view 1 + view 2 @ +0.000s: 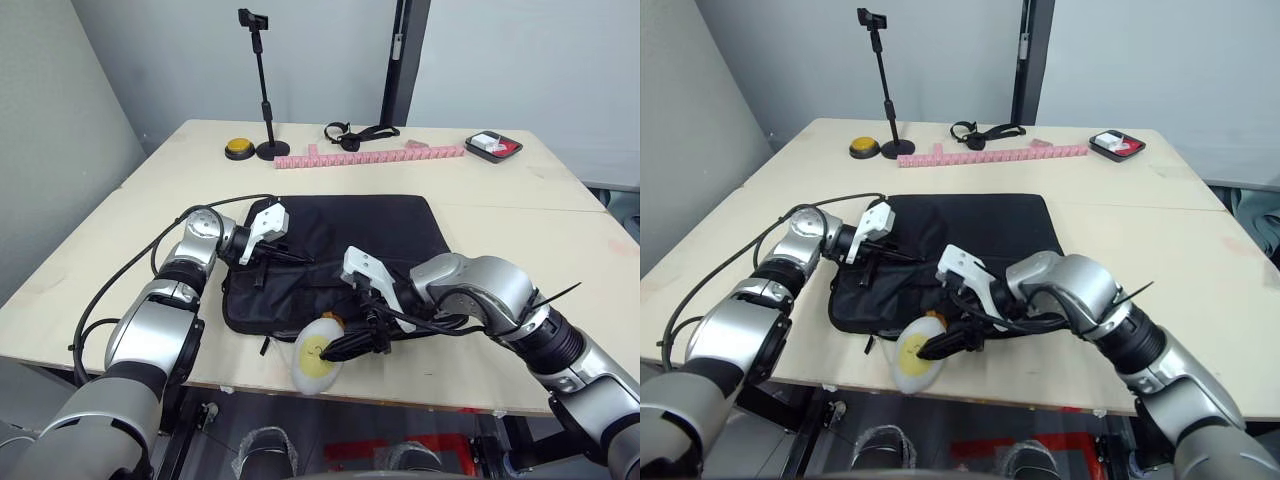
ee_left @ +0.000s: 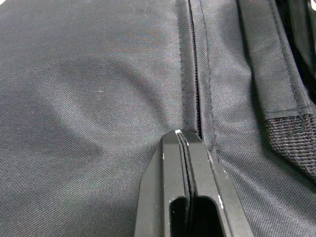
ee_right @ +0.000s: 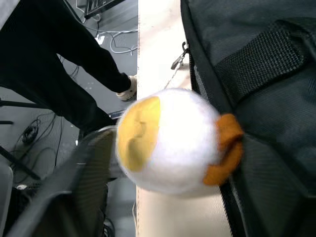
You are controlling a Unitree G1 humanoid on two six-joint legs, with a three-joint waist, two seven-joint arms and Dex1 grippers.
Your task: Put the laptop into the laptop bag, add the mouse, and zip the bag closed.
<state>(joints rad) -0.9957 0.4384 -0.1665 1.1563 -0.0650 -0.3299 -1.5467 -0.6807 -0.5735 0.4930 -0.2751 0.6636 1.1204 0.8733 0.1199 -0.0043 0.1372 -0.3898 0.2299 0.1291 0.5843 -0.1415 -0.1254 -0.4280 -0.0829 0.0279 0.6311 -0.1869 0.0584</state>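
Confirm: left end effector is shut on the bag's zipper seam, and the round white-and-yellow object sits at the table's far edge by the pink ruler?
Not quite. The left end effector is shut at the laptop bag zipper seam, as the left wrist view shows. But the round white-and-yellow object sits at the table's near edge, beside the bag's front edge, seen in the left eye view; the pink ruler lies far behind.

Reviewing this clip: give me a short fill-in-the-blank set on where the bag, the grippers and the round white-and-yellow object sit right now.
1. The laptop bag lies flat on the ____ table.
2. The left gripper has its fingers ____ on the bag's fabric beside a zipper seam.
3. The round white-and-yellow object sits at the table's ____ edge, by the right gripper.
4. The pink strip lies ____ the bag.

Missing words: wooden; shut; near; behind
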